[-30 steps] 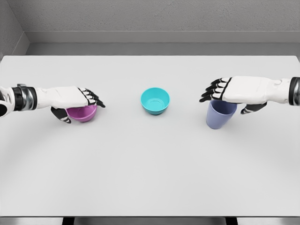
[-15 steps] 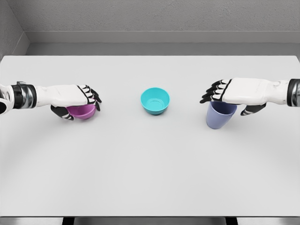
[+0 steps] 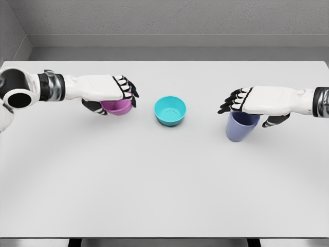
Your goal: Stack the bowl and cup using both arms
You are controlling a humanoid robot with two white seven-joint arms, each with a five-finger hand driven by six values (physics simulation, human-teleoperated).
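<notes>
L to R. My left hand (image 3: 110, 91) is clamped on the pink bowl (image 3: 117, 107), fingers draped over the far rim, thumb hooked under the near side. The bowl looks to be clear of the table (image 3: 164, 180), w/ no shadow touching right under it, tho I can't be sure from this angle. It hangs just left of the teal bowl (image 3: 170, 110), not touching it.

Handling, my read: the pink bowl looks like thin hard plastic, so it's light and stiff, prob. slick on the outside. A rim pinch is the right hold; squeeze too hard and it could pop out sideways. A top-down grip also means my fingers sit where the bowl must nest, so I'd let go just above.

Mid table, the teal bowl stands upright and open, nothing in it. That's the base of the stack, I reckon. It's light too, so a nudge could slide it.

Right side: my right hand (image 3: 259, 100) lies flat over the mouth of the blue cup (image 3: 240, 126), fingers stretched out past the rim, thumb down beside the wall. It isn't closed round it yet, as far as I can see. The cup stands on the table, well apart from the teal bowl. It's taller and narrower, so tippy; I'd grip the wall near the rim.
</notes>
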